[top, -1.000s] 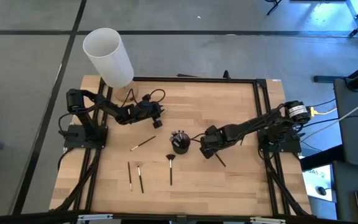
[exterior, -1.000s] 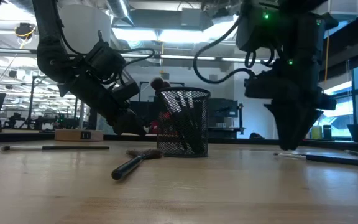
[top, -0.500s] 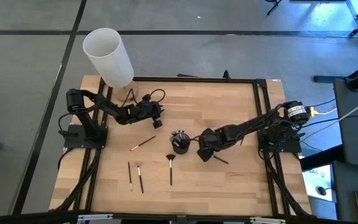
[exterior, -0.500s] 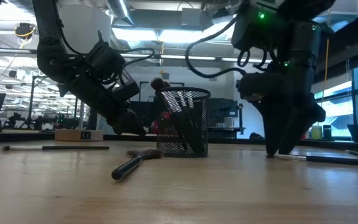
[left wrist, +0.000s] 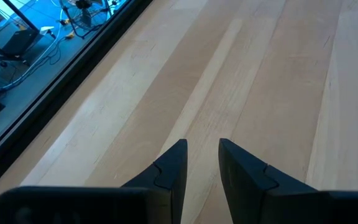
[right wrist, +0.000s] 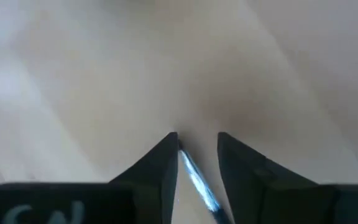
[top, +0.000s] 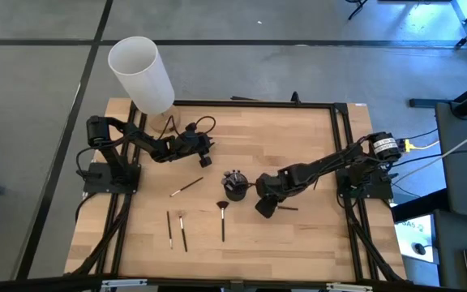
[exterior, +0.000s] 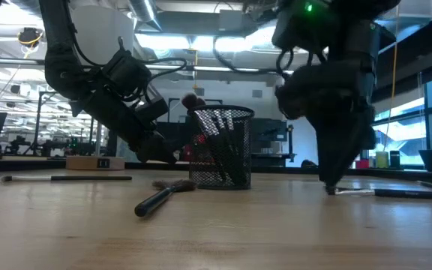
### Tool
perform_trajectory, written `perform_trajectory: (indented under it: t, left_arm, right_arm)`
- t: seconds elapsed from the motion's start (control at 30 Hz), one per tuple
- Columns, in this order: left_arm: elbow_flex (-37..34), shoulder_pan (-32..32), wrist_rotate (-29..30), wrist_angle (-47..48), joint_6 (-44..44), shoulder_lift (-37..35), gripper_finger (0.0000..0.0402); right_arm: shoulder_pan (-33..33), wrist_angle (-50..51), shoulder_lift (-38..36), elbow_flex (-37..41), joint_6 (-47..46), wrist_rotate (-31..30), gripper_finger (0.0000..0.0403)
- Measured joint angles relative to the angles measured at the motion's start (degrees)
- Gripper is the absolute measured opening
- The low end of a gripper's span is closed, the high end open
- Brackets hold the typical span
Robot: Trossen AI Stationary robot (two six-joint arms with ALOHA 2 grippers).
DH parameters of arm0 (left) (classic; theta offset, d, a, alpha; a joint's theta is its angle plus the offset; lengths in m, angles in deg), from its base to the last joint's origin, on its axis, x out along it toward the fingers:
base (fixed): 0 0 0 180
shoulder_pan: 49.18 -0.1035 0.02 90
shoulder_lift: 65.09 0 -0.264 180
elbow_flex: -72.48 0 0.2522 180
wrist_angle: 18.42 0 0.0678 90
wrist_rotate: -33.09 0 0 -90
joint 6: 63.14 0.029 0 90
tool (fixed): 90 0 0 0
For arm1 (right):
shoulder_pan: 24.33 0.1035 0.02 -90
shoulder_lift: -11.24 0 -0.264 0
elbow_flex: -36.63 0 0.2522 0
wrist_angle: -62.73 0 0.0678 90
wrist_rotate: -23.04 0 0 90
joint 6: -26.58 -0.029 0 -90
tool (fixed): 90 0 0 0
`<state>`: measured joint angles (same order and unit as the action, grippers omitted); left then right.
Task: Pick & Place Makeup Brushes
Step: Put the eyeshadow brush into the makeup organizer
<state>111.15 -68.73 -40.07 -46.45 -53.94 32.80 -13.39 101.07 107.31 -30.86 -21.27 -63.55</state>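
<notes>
Brushes lie scattered on the surface (top: 298,243): one dark brush (top: 289,208) just right of the mesh cup (top: 234,186), a fan brush (top: 222,221) below the cup, two more (top: 176,231) lower left, another (top: 186,186) left of the cup; several already standing in the cup.

Right gripper (top: 263,209) down at the near end of the dark brush, fingers (right wrist: 166,163) slightly spread with a shiny ferrule (right wrist: 197,180) lying between them, against one finger; no pinch visible yet. Left gripper (left wrist: 202,158) parked near the back left of the surface, fingers a little apart, nothing between.

For a good grasp: centre the handle between the fingers, keep the tips just at the wood, close gently, lift straight before swinging toward the cup, tuft kept clear of the rim.

Compared with a second ago: right gripper shifted left and slightly down along the brush, which now lies closer to level rather than slanted. Left arm unchanged.
</notes>
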Motion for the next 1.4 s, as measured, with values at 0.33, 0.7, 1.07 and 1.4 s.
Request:
perform_trajectory:
  t: [0.33, 0.7, 1.07, 1.4]
  left_arm:
    - [0.0, 0.0, 0.0, 0.0, -0.4, 0.0, 0.0088]
    - [0.0, 0.0, -0.3, 0.0, -1.0, 0.0, 0.0088]
    - [0.0, 0.0, -0.2, 0.0, -1.2, 0.0, 0.0088]
    - [0.0, -0.4, 1.2, 0.0, -2.0, 0.0, 0.0088]
  right_arm:
    - [-0.2, -2.3, 0.0, 0.0, 4.7, 0.5, 0.017]
    - [0.2, -2.7, 0.0, 0.0, 8.0, -3.9, 0.0151]
    - [-1.0, -2.6, -0.1, 0.0, 7.6, -6.2, 0.0093]
    - [-1.0, -2.1, -0.1, 0.0, 9.9, -10.5, 0.0092]
